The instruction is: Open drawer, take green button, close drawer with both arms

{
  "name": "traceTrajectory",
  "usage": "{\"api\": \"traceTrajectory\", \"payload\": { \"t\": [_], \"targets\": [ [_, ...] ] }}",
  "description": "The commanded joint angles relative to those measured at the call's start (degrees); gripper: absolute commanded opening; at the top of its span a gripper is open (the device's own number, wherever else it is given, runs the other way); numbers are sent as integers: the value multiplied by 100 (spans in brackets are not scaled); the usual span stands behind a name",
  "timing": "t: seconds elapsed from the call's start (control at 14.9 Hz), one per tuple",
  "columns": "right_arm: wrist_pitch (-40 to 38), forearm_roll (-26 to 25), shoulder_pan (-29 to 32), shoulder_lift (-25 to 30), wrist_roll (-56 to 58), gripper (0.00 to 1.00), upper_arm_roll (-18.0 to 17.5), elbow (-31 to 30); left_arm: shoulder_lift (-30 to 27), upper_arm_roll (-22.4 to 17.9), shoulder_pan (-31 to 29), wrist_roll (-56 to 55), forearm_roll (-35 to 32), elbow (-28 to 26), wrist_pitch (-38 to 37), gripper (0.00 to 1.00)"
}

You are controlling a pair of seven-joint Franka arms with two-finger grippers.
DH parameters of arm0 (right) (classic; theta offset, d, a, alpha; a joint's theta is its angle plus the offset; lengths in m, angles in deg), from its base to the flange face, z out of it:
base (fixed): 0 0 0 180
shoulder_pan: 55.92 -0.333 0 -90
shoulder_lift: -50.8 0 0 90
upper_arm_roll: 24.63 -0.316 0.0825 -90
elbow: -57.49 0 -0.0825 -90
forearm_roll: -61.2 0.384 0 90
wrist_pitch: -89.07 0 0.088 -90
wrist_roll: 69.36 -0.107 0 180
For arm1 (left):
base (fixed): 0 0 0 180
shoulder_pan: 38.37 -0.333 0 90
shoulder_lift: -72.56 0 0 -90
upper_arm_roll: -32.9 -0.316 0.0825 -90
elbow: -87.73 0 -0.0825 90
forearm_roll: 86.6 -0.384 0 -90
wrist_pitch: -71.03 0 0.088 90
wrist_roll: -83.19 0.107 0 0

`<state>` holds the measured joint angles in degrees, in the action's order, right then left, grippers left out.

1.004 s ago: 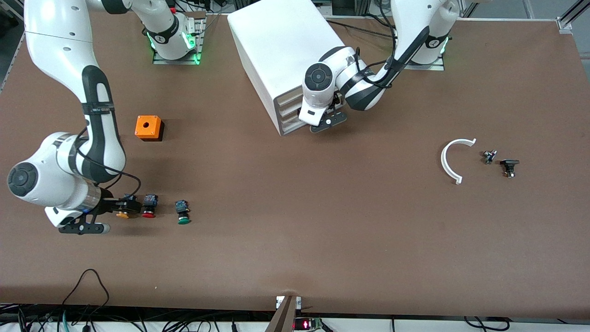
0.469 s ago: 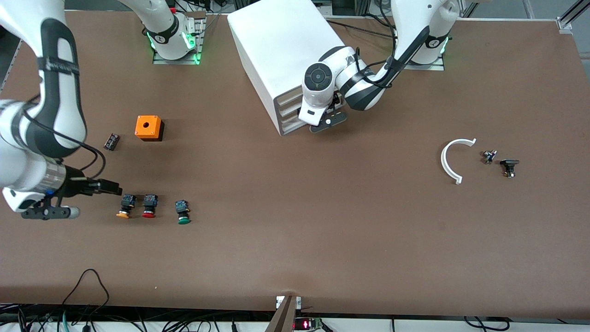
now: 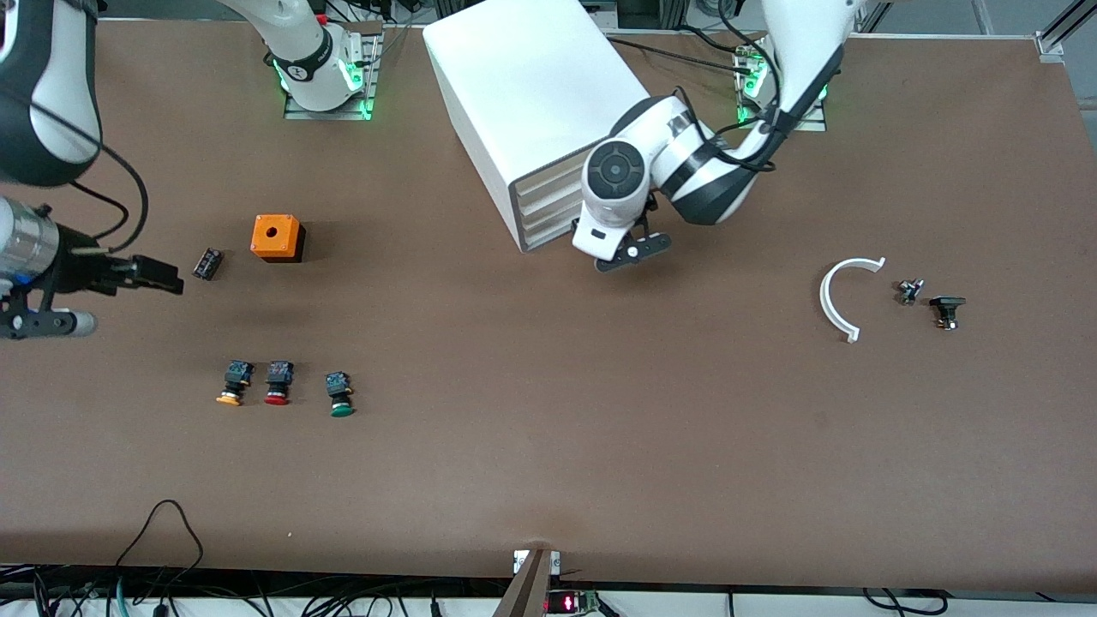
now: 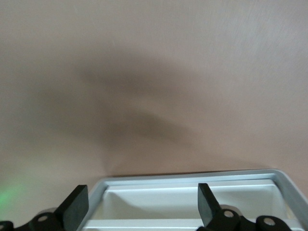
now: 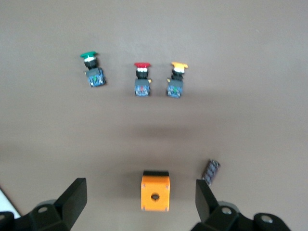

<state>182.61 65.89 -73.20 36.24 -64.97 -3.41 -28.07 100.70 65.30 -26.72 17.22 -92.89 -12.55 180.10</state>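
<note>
The green-capped button (image 3: 340,396) lies on the table nearer the front camera, beside a red-capped (image 3: 277,383) and an orange-capped one (image 3: 231,384); it also shows in the right wrist view (image 5: 91,67). My right gripper (image 3: 171,281) is open and empty, raised over the table near the right arm's end; in its own view (image 5: 140,202) it is above the orange box. My left gripper (image 3: 619,250) is in front of the white cabinet (image 3: 523,77), at its bottom drawer (image 3: 548,236). In its wrist view the left gripper (image 4: 140,207) is open over the drawer's rim (image 4: 192,177) and bare inside.
An orange box (image 3: 276,237) and a small dark part (image 3: 207,263) lie near my right gripper. Toward the left arm's end lie a white curved piece (image 3: 840,296) and two small dark parts (image 3: 910,290) (image 3: 946,310).
My right gripper has risen from the orange-capped button and pulled back toward the right arm's end, leaving all three buttons in place. My left hand has risen a little at the cabinet front.
</note>
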Motion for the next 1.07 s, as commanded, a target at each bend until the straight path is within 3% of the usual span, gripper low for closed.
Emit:
{"api": "traceTrajectory", "payload": {
  "t": [0.0,0.27,0.47,0.8,1.0],
  "targets": [
    [-344,-328,-144,497,-395,100,-22,-163,-168,30,-268,706,40,456,-578,100],
    [-863,-513,-329,1024,-631,100,-48,-163,-344,21,-663,1935,-397,1115,-1273,100],
    [-926,-513,-391,1358,-791,100,-127,-294,-589,3,-874,2972,-829,1292,-1485,100],
    [-688,-741,-391,1649,-782,100,-373,-559,-1214,74,-1867,4915,-795,1433,-1521,100],
    [-609,-759,-417,1623,-913,100,-522,-523,-1696,-92,-2062,5654,-646,1390,-1643,100]
  ]
}}
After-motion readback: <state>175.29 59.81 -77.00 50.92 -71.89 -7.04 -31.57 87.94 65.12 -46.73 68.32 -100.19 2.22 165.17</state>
